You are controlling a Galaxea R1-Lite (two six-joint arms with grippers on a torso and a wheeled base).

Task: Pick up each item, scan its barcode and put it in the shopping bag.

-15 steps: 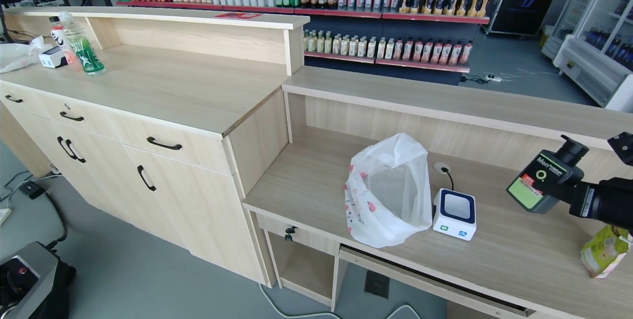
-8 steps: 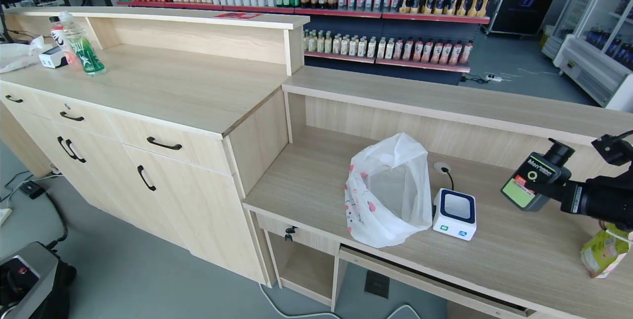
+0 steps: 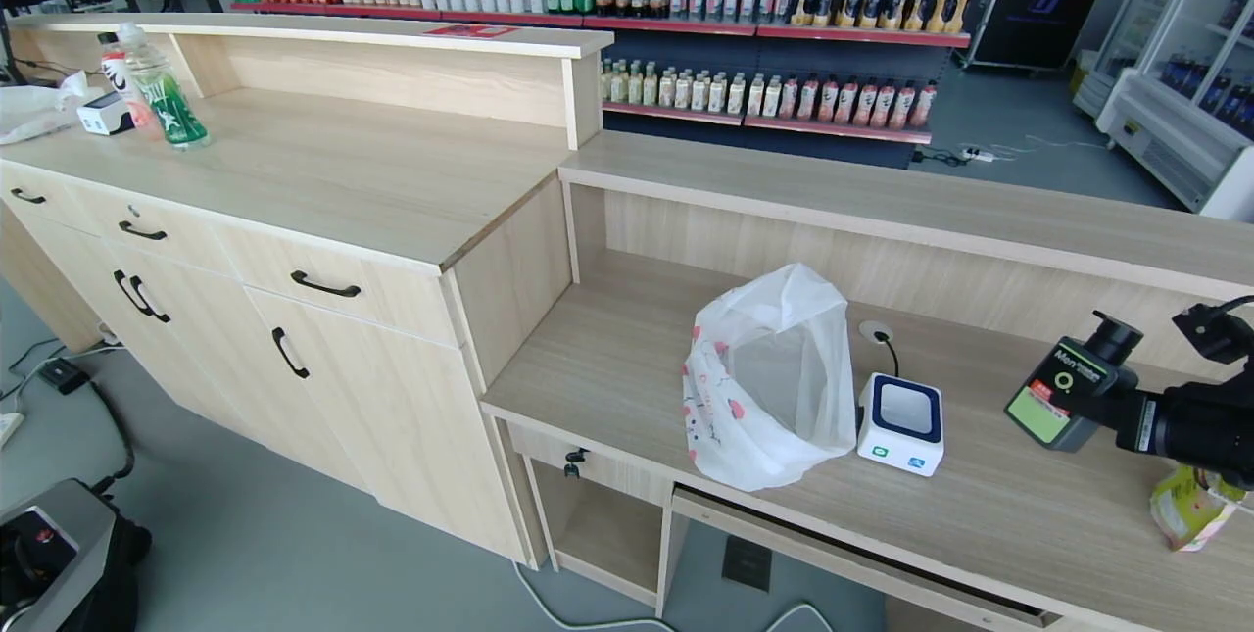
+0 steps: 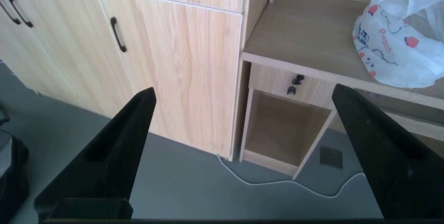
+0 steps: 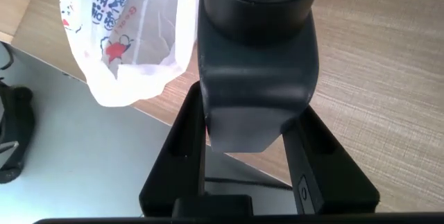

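Holding dark bottle (image 3: 1068, 387) w/ right fingers (image 5: 186, 148), above counter (image 3: 980, 524), right of scanner (image 3: 901, 422)

Looks down between the two dark fingers (image 4: 104, 161) of the left gripper (image 4: 243, 91), spread wide toward opposite edges of the frame with nothing between them. Takes in a light wooden desk (image 4: 305, 30) mid-frame, with a white shopping bag (image 4: 399, 37) printed in red and blue standing on it at a corner of the frame. Shows a small drawer front (image 4: 274, 78) with a dark lock (image 4: 297, 82) just under the desktop, and an open compartment (image 4: 284, 130) below that. Catches cabinet doors (image 4: 173, 57) with black handles (image 4: 118, 35) beside the desk, and grey floor (image 4: 187, 182) crossed by a thin white cable (image 4: 277, 180), with a dark floor plate (image 4: 331, 157) near the compartment.
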